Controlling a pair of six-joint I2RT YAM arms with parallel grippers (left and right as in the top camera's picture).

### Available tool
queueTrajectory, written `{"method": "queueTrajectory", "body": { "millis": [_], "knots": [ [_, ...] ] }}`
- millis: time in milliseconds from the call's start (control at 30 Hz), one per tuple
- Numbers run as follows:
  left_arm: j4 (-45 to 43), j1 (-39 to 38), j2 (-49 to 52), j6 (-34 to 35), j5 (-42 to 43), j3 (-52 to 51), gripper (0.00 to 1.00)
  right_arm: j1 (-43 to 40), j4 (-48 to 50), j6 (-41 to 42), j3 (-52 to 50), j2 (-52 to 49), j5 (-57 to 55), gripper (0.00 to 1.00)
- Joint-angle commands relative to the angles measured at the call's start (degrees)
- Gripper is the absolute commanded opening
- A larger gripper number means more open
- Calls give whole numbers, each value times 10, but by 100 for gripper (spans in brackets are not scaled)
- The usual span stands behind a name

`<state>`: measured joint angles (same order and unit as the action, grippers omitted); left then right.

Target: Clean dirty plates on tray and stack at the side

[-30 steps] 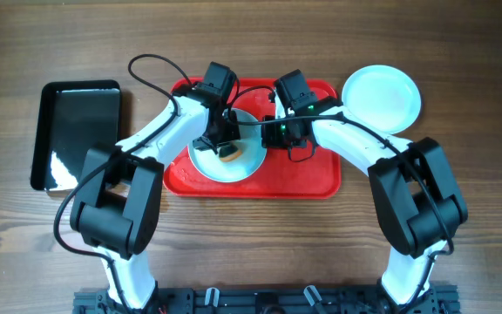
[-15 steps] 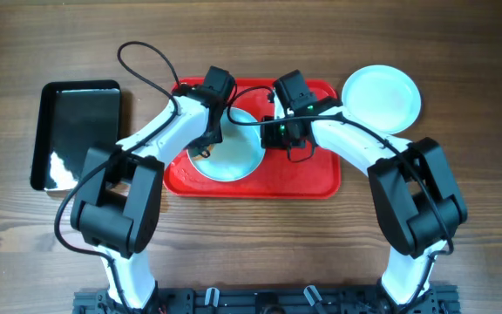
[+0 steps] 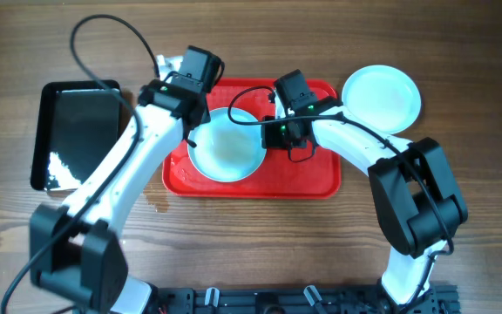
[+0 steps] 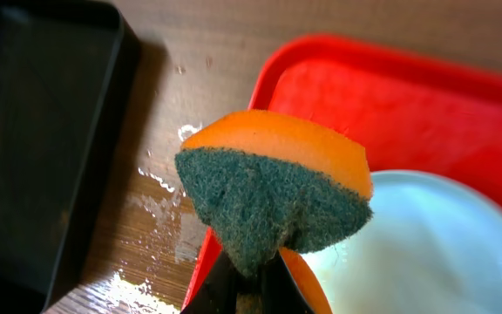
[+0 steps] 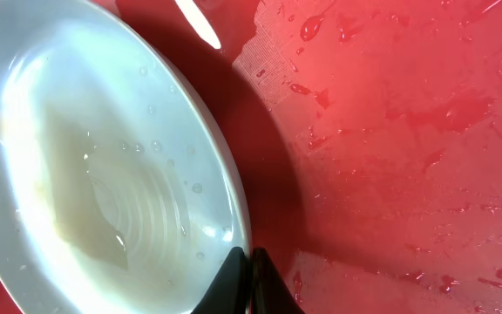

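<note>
One pale plate (image 3: 226,146) lies on the red tray (image 3: 308,174), left of its middle. In the right wrist view the plate (image 5: 103,157) is wet with a faint yellowish film. My right gripper (image 3: 267,131) is shut on the plate's right rim, and its jaws (image 5: 249,262) pinch that rim over the wet tray (image 5: 390,131). My left gripper (image 3: 188,122) is shut on an orange sponge with a green scouring side (image 4: 273,201). It holds the sponge above the tray's left edge (image 4: 364,96), beside the plate (image 4: 425,253) and not touching it.
A clean white plate sits on the table right of the tray. A glossy black tray (image 3: 77,131) lies at the far left and also shows in the left wrist view (image 4: 33,148). Water is spilled on the wood (image 4: 159,227) between the two trays.
My left gripper lifted the sponge off the plate's middle and moved it left and back to the tray's left edge. The right gripper and the plate stayed put.
</note>
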<state>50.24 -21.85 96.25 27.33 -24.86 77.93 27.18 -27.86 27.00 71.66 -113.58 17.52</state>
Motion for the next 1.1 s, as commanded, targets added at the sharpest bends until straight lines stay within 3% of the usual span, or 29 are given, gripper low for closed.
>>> {"method": "queueTrajectory", "body": {
  "millis": [0,167,400,567,767,1067],
  "knots": [
    [11,3,-15,2,7,8,4,-6,-14,0,16,4,-25,4],
    [19,12,-7,2,38,7,4,-11,-42,-3,52,43,-59,4],
    [17,65,-7,1,136,7,4,-12,-93,-20,72,144,-255,5],
    [8,92,-7,-1,224,5,4,-6,-88,-109,72,205,-341,4],
    [1,92,-7,-1,228,-4,4,23,-84,-189,72,221,-494,4],
    [-3,92,-6,-1,229,-4,4,90,-55,-235,72,219,-651,4]
  ]
}}
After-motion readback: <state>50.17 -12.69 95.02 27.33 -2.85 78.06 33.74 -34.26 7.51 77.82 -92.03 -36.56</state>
